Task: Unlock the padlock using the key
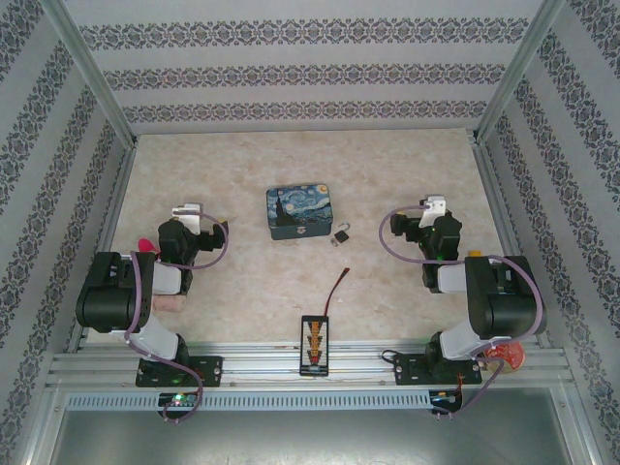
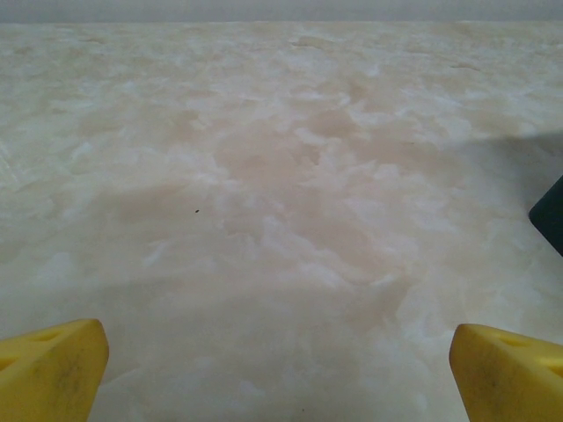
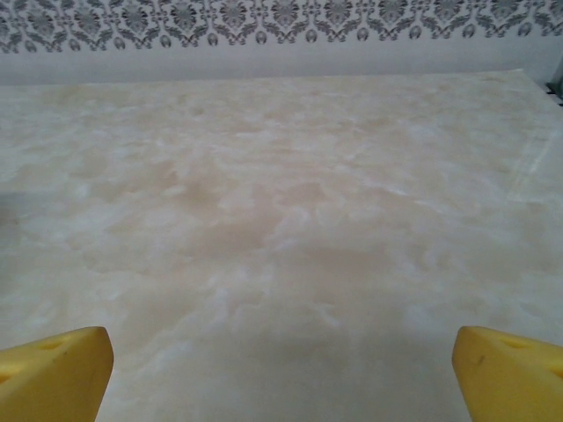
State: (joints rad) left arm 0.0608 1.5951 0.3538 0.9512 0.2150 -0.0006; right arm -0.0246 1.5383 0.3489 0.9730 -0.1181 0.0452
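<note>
Just right of the Starry Night tin [image 1: 300,212] sits the padlock [image 1: 342,234].

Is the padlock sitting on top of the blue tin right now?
No, the padlock lies on the table just off the near right corner of the blue tin.

Padlock [image 1: 342,233] just right of tin [image 1: 300,211]
</note>
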